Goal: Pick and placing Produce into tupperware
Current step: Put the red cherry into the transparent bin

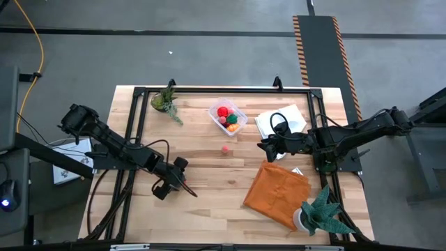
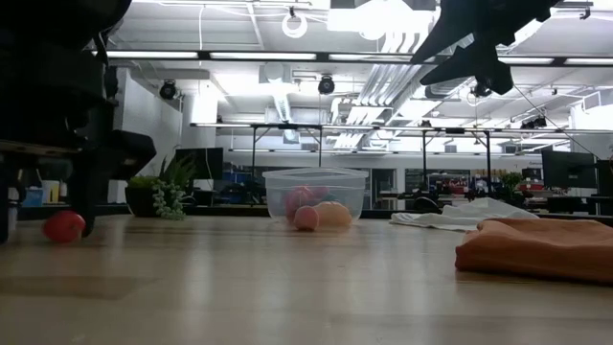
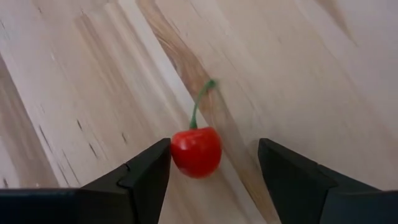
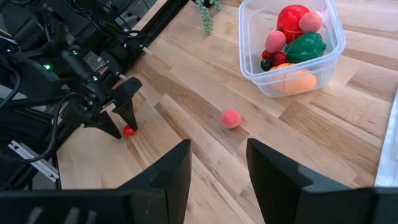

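A small red cherry [image 3: 196, 151] with a green stem lies on the wooden table, between the fingers of my left gripper [image 3: 214, 168]. That gripper is open and slants down over the cherry [image 4: 129, 130] at the table's near left [image 1: 187, 188]. The clear tupperware [image 1: 228, 117] stands at the far middle and holds several toy fruits and vegetables [image 4: 292, 37]. A pink fruit [image 1: 226, 148] lies loose on the table in front of it. My right gripper [image 4: 217, 165] hangs open and empty above the table's right half [image 1: 265, 146]. My left gripper has one finger [image 3: 149, 171] right against the cherry's side [image 3: 175, 152]; I cannot tell whether it touches. The other finger [image 3: 280, 168] stands clearly apart from the cherry. The fingers slant down from above, and the cherry rests on the table.
An orange cloth [image 1: 277, 192] lies at the near right and a white cloth [image 1: 282, 120] at the far right. Potted plants stand at the far left [image 1: 166, 101] and the near right [image 1: 322, 213]. A black frame [image 1: 132, 125] runs round the table.
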You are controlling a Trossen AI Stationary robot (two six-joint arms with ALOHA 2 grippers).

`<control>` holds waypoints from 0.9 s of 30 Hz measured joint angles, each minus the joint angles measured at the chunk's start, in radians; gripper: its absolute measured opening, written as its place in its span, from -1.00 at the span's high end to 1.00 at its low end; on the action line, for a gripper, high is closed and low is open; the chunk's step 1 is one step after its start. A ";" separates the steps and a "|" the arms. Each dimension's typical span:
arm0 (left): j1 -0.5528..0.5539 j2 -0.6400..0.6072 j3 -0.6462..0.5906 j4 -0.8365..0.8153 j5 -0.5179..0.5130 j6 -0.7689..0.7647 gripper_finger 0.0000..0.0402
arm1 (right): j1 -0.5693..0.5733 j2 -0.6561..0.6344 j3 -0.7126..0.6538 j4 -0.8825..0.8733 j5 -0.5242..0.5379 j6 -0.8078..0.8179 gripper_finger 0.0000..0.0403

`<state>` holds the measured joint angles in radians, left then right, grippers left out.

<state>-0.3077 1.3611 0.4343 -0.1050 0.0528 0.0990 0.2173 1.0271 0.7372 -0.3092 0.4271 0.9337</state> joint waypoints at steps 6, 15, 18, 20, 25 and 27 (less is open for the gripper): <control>0.000 0.001 0.008 -0.001 -0.018 -0.017 -0.06 | 0.000 0.000 0.000 0.000 0.000 0.000 0.29; 0.000 0.001 0.010 -0.002 -0.019 -0.048 0.07 | 0.000 0.000 0.000 0.000 0.000 -0.011 0.29; 0.000 0.001 0.010 -0.002 -0.019 -0.056 0.10 | 0.000 0.000 0.000 0.000 0.000 -0.011 0.29; 0.000 0.001 0.010 -0.002 -0.019 -0.065 0.13 | 0.000 0.000 0.000 0.000 0.000 -0.011 0.29; 0.001 0.001 0.010 -0.003 -0.019 -0.082 0.21 | 0.000 0.000 0.000 0.000 0.000 -0.016 0.29; 0.001 0.001 0.010 -0.003 -0.019 -0.088 0.24 | 0.000 0.000 0.000 0.000 0.000 -0.018 0.29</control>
<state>-0.3069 1.3621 0.4442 -0.1078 0.0338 0.0108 0.2173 1.0271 0.7372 -0.3092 0.4271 0.9157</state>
